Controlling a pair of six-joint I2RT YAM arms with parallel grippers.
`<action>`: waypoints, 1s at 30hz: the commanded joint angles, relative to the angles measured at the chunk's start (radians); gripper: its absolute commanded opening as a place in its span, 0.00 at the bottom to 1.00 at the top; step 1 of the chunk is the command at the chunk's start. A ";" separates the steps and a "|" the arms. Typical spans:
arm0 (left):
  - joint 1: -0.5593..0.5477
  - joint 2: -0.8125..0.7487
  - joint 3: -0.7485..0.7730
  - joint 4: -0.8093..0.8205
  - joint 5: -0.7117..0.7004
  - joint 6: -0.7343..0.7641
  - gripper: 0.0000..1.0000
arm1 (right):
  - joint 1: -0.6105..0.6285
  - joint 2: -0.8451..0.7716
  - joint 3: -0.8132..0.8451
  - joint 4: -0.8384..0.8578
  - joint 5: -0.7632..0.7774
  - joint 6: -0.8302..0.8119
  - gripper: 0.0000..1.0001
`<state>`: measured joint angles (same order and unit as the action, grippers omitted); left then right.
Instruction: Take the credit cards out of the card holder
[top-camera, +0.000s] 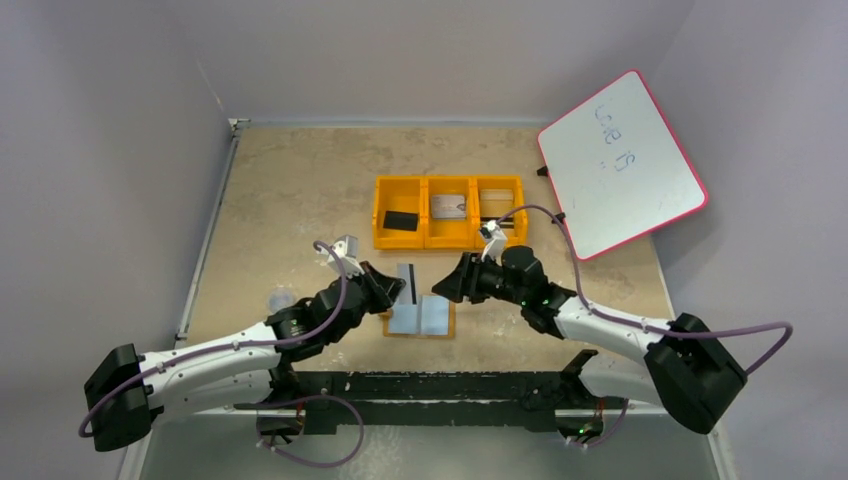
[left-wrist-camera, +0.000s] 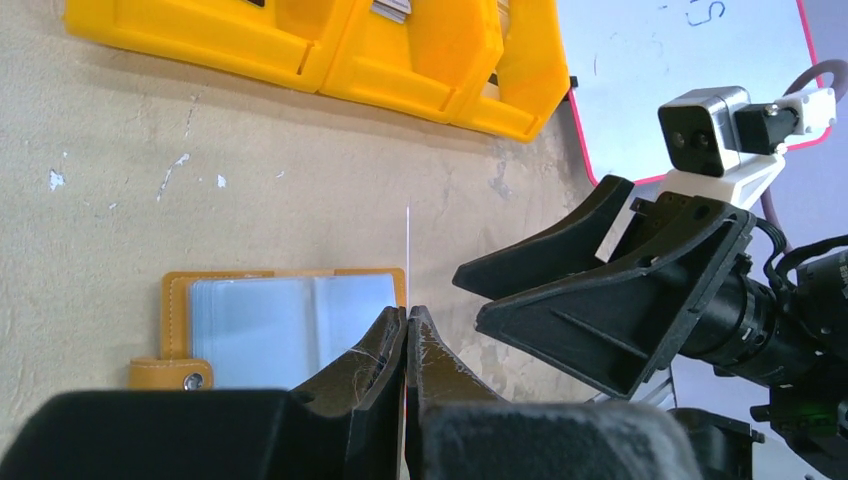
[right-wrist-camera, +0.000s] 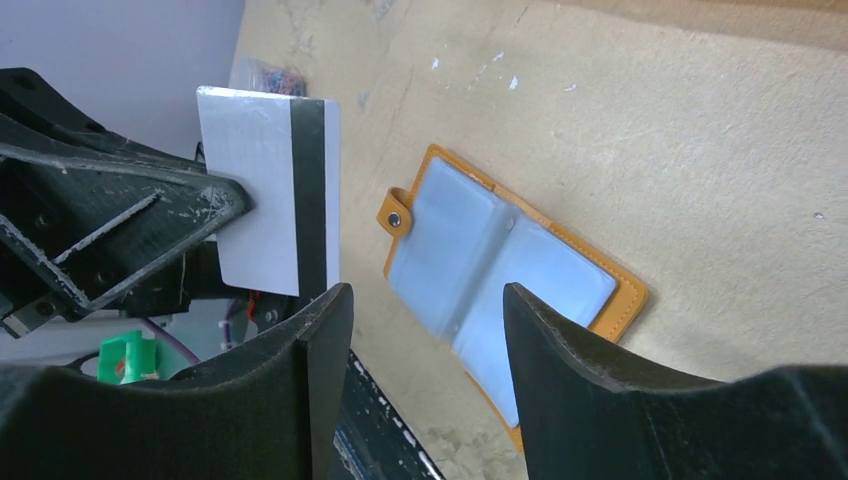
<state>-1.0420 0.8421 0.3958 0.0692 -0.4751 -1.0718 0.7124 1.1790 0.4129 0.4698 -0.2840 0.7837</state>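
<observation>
I'm watching my left claw (left-wrist-camera: 406, 322) clamping one striped card (right-wrist-camera: 262, 200) beside one open card holder (right-wrist-camera: 500, 272), right claw (right-wrist-camera: 425, 300) gaping empty opposite, one orange tray (top-camera: 449, 241) beyond.

Left gripper (left-wrist-camera: 406, 318) and right gripper (right-wrist-camera: 427, 300) are facing, tips nearly meeting.
Left is pinching a credit card (right-wrist-camera: 262, 190); right is gaping open.
</observation>
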 joint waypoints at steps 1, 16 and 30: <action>-0.001 -0.022 0.003 0.068 -0.011 0.043 0.00 | -0.002 -0.084 -0.035 0.128 0.074 0.003 0.60; -0.002 -0.121 -0.060 0.210 -0.039 0.127 0.00 | -0.002 -0.364 -0.146 0.285 0.208 -0.126 0.68; -0.001 -0.146 -0.153 0.418 0.060 0.113 0.00 | -0.018 -0.188 -0.081 0.422 -0.126 -0.001 0.75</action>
<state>-1.0420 0.7063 0.2501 0.3683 -0.4446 -0.9756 0.7052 0.8986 0.2794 0.7181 -0.2199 0.7490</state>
